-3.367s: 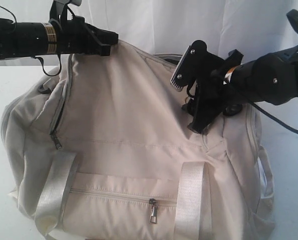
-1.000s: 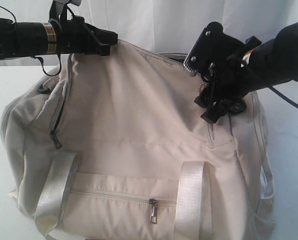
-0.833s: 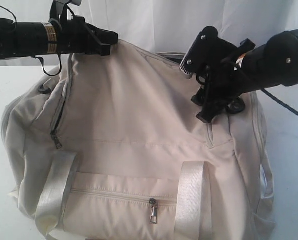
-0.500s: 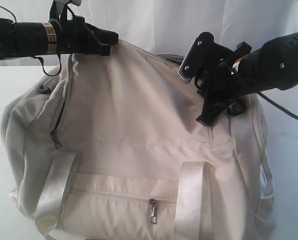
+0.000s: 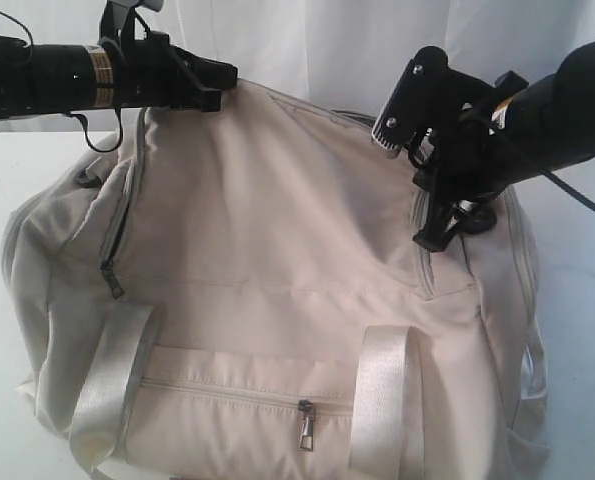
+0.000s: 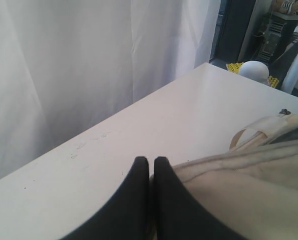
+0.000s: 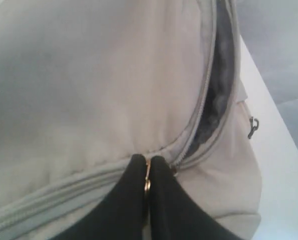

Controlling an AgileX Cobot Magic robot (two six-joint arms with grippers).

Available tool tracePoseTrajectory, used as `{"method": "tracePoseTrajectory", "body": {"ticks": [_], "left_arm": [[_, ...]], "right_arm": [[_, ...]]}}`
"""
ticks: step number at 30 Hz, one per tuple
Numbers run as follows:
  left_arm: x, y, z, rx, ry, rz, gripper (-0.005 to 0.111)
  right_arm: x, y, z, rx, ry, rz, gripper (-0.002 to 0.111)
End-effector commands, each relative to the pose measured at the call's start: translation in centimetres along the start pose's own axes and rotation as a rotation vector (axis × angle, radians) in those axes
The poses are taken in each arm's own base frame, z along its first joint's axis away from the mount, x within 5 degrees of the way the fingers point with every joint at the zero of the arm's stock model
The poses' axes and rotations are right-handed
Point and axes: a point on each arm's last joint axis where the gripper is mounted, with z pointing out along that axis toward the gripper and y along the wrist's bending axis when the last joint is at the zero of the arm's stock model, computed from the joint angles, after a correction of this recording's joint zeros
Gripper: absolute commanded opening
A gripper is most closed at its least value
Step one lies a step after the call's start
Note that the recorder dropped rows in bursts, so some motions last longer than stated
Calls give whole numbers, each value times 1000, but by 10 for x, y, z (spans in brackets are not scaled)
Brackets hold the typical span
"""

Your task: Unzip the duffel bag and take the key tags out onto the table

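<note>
The cream duffel bag [image 5: 267,240] fills the middle of the table [image 5: 7,170]. My left gripper [image 5: 220,88] is shut on a fold of the bag's fabric [image 6: 239,175] at its upper left corner, and its black fingers [image 6: 138,200] press together. At the bag's upper right, my right gripper [image 5: 429,240] is shut on a metal zipper pull [image 7: 147,184] of the main zipper. Past that pull the zipper gapes, showing dark grey lining [image 7: 216,100]. The key tags are hidden.
A white curtain [image 6: 63,65] hangs behind the table [image 6: 138,125]. White webbing straps [image 5: 382,400] cross the bag's front, with a pocket zipper pull [image 5: 305,425] between them and another pull [image 5: 111,282] on the left side. A white rounded object [image 6: 254,70] sits beyond the table's far edge.
My right gripper has gone from open to shut on the zipper pull and has shifted a little to the right. The left arm has not moved.
</note>
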Motion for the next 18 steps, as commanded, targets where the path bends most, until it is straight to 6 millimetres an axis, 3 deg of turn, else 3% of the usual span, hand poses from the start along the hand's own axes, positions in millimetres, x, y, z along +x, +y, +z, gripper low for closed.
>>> {"method": "tracePoseTrajectory", "body": {"ticks": [1, 11, 18], "left_arm": [[-9, 2, -4, -28, -17, 8, 0], [-9, 2, -4, -28, -17, 8, 0], [-9, 2, -4, -29, -18, 6, 0]], "right_arm": [[6, 0, -14, -27, 52, 1, 0], [10, 5, -25, -90, 101, 28, 0], [9, 19, -28, -244, 102, 49, 0]]}}
